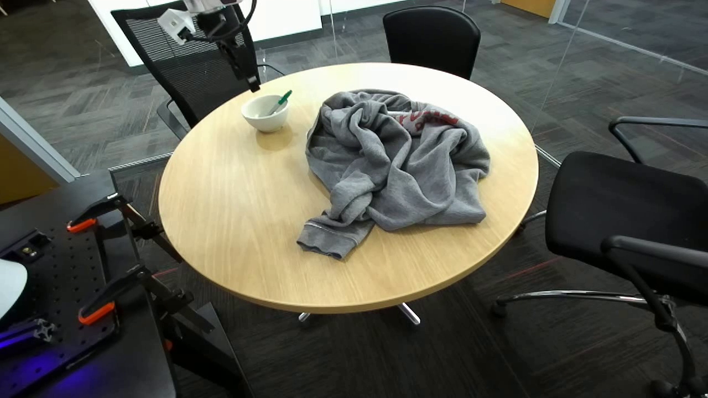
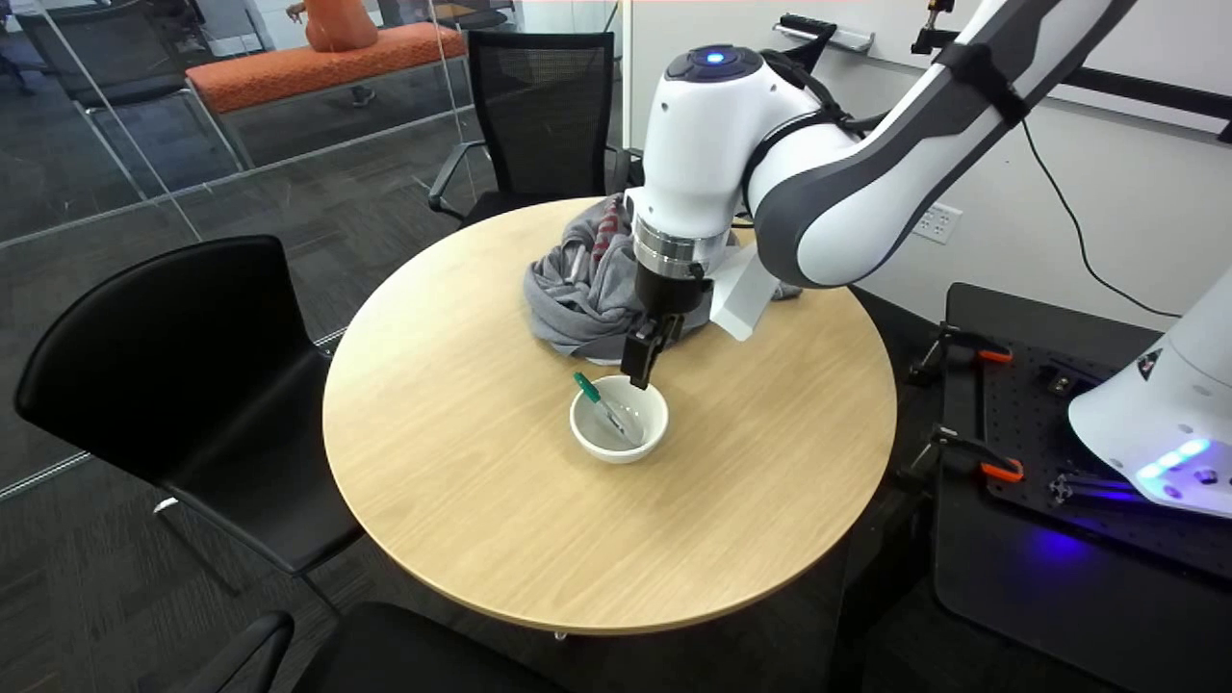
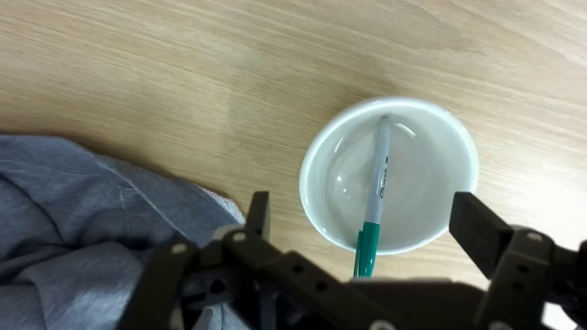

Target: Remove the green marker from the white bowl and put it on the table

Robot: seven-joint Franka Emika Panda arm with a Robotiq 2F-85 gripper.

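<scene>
Gripper [image 3: 361, 211] hangs empty, jaws spread wide, presumably to straddle the green marker [image 3: 375, 198], which the white bowl [image 3: 432, 178] props cap-up.

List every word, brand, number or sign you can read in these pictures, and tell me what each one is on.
"Sharpie", though slightly blurred: on the green marker.
Smaller mark on that marker: too small to read.
Red lettering on the gray sweatshirt: too folded and blurred to read.
Dark label on the robot's white base, in an exterior view: too small to read.
</scene>
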